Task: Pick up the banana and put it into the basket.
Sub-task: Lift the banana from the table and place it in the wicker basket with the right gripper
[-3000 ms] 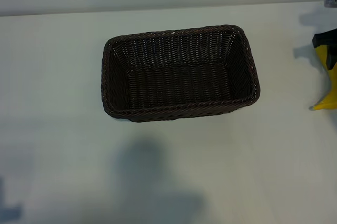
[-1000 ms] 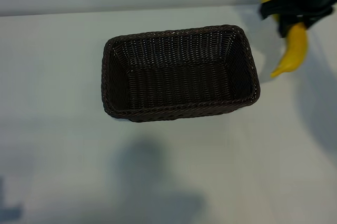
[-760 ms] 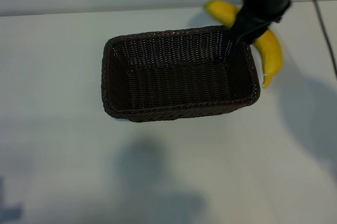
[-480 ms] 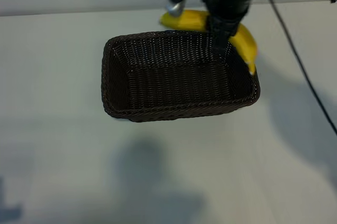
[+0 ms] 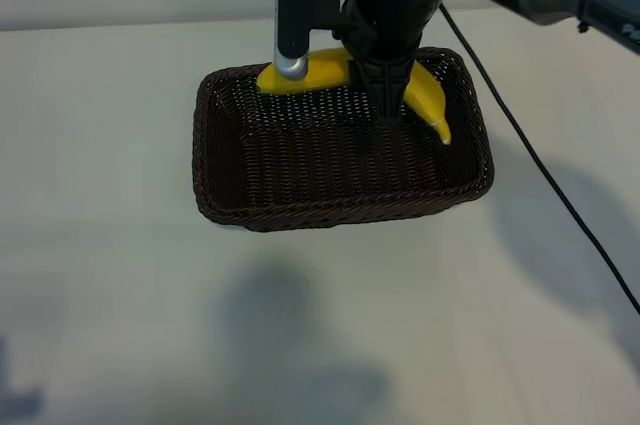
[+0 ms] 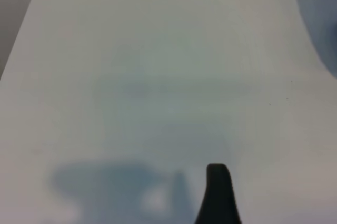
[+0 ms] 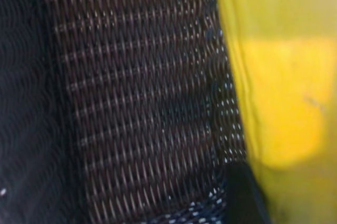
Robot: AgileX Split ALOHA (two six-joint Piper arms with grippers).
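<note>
Banana being carried in over the basket; release not yet made.

The left gripper (image 6: 218, 192) is being kept parked off at the table's left side, jaws standing wide and empty over the bare white table (image 5: 100, 245). The rectangular dark-brown woven wicker basket (image 5: 215, 160) is being left where it stood a second ago. The curved bright-yellow banana (image 5: 425, 100), then out past the basket's right rim, is now being held over the basket's far half, clamped mid-length in the partly closed right gripper (image 5: 385, 105) and, by appearance, clear of the weave. Lowering and release are judged to be all that is remaining.
</note>
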